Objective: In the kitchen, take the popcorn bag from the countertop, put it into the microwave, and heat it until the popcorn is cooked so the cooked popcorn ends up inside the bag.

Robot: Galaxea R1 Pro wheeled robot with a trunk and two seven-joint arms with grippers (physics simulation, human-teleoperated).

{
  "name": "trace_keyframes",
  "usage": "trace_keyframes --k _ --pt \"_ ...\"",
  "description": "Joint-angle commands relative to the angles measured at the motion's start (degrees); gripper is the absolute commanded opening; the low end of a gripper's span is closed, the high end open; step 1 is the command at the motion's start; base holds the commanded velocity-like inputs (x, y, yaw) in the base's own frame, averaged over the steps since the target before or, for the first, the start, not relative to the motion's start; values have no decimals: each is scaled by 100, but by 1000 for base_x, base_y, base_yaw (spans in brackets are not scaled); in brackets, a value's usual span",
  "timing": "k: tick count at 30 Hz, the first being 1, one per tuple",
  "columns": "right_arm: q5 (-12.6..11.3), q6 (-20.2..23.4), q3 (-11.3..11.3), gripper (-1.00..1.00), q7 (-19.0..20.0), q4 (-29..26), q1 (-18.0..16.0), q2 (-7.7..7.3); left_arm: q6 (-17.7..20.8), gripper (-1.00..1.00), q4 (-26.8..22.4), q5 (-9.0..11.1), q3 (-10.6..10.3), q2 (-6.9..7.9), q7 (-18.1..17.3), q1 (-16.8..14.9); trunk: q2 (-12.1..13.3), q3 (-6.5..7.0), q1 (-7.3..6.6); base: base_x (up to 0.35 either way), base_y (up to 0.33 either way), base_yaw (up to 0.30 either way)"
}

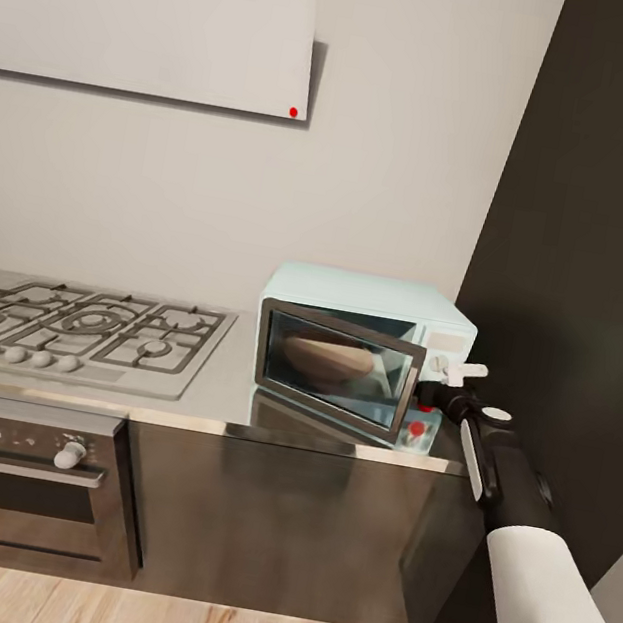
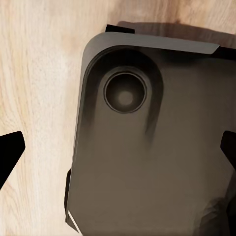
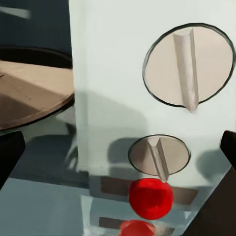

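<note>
The pale blue-white microwave (image 1: 368,306) stands on the grey countertop (image 1: 217,392) at its right end. Its dark glass door (image 1: 334,368) hangs slightly ajar, and a tan rounded shape, a round plate (image 1: 329,358), shows behind the glass. No kernels can be made out. My right gripper (image 1: 448,383) is open right at the control panel, with its fingertips (image 3: 10,152) wide apart around the large knob (image 3: 188,65), the small knob (image 3: 158,155) and a red button (image 3: 150,197). A tan curved surface (image 3: 29,96) shows inside the cavity. My left gripper (image 2: 118,147) is open and holds nothing.
A gas hob (image 1: 85,330) with grey grates lies left of the microwave, above a dark steel oven (image 1: 20,476). A tall dark cabinet (image 1: 596,248) walls off the right side. A pale hood (image 1: 156,27) hangs overhead. The left wrist view looks down on my grey base (image 2: 147,147) and wood floor (image 2: 39,73).
</note>
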Motion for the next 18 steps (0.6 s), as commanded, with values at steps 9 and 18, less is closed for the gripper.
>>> trace_keyframes --k 9,18 --pt "63 14 227 100 1093 -8 -3 40 -3 100 -4 41 4 0 -1 0 -3 -6 0 0 0 0" --pt "92 19 232 100 1622 -57 -3 13 -8 100 -4 38 11 0 -1 -2 -3 -6 0 -1 0 0"
